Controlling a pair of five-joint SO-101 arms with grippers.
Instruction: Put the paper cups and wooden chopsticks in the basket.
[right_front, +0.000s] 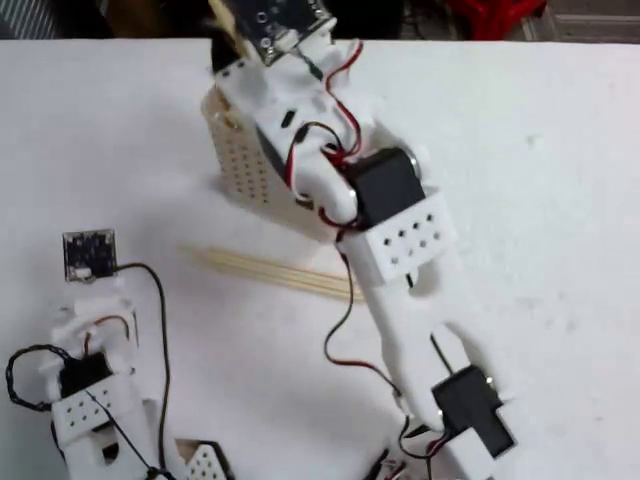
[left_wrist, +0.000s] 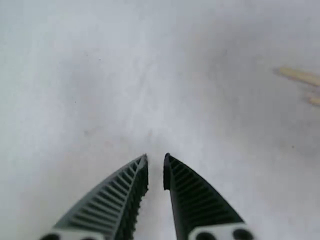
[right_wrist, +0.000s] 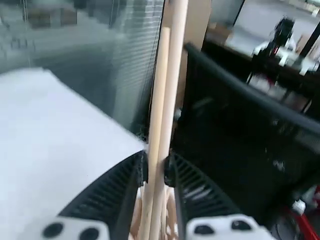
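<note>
White matte table, a few small specks on it. Behind its far edge is a dark room with a glass partition with blinds and a black chair back.

The left arm, white plastic with black motors and black and red wires, sits well to the left of the basket and nearer the camera. The left gripper has dark ribbed fingers, nearly closed with only a thin slit between the tips. It grips nothing and hangs over bare table.

The loose chopsticks are pale wood, thin and straight. They lie flat on the table just in front of the basket, side by side, and their right ends pass under the right arm.

The basket is cream, box-shaped, with walls perforated in a grid of small holes, and stands upright near the far table edge. The arm above covers its opening, so its contents can't be made out.

The right arm, same white build, runs from the near right edge diagonally up and over the basket. The right gripper is clamped on the held chopsticks, a pair of smooth round light-wood sticks pressed together between the ribbed fingers. They stand roughly upright above the basket's far side.
</note>
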